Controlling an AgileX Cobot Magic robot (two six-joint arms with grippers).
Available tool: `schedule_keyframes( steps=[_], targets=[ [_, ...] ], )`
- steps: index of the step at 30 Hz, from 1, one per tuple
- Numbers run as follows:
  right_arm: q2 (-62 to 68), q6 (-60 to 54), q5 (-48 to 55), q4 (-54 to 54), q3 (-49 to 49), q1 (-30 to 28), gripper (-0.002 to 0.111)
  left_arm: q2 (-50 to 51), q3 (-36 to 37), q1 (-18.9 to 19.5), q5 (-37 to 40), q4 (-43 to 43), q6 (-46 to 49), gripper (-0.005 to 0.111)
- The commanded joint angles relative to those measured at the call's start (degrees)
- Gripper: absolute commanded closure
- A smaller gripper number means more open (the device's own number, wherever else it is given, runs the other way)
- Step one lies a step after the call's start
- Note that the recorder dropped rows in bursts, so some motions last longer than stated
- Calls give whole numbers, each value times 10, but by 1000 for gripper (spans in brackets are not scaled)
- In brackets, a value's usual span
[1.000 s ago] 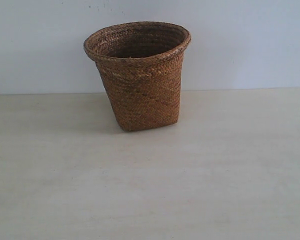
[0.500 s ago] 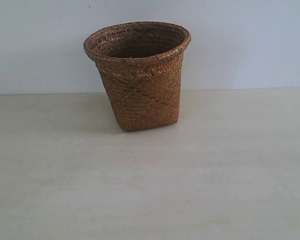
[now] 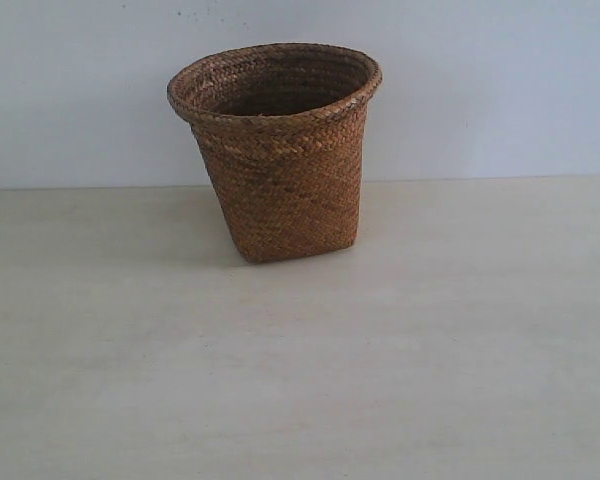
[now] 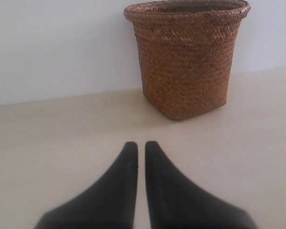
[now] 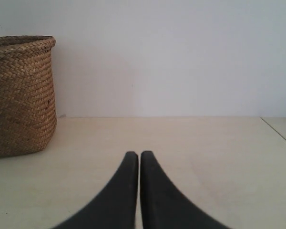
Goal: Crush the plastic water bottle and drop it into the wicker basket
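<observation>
The wicker basket (image 3: 285,180) stands upright on the pale table (image 3: 430,350). It sits at the far part of the table, a little left of the middle, close to the white wall (image 3: 500,90). Its wide round rim is on top and its smaller base rests flat on the table. The inside looks dark, and the bottom of it cannot be seen.

The left gripper (image 4: 141,145) is well above the table, on the near side of the basket (image 4: 186,71). Its two black fingers (image 4: 126,167) are pulled together, with only a thin crack between the tips. Nothing is held between them. The basket is well apart from this claw and does not touch it.

The right gripper (image 5: 139,155) is also well above the table. Its two black fingers (image 5: 155,186) are pressed together, almost touching all the way along. It holds nothing. The basket (image 5: 19,95) shows partly in this view and stands well apart from this claw too.
</observation>
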Motion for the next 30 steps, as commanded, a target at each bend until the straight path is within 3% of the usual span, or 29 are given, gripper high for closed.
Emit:
schedule_keyframes(
  steps=[1, 9, 21, 30],
  targets=[
    [-3, 2, 2, 0, 3, -2, 108, -1, 2, 0, 0, -7, -7, 102],
    [-3, 2, 1, 0, 3, -2, 108, -10, 2, 2, 0, -7, -2, 102],
    [-3, 2, 1, 0, 3, -2, 108, -132, 2, 109, 59, -7, -6, 102],
    [-3, 2, 1, 0, 3, -2, 108, -132, 2, 126, 93, -7, -25, 102]
  ],
)
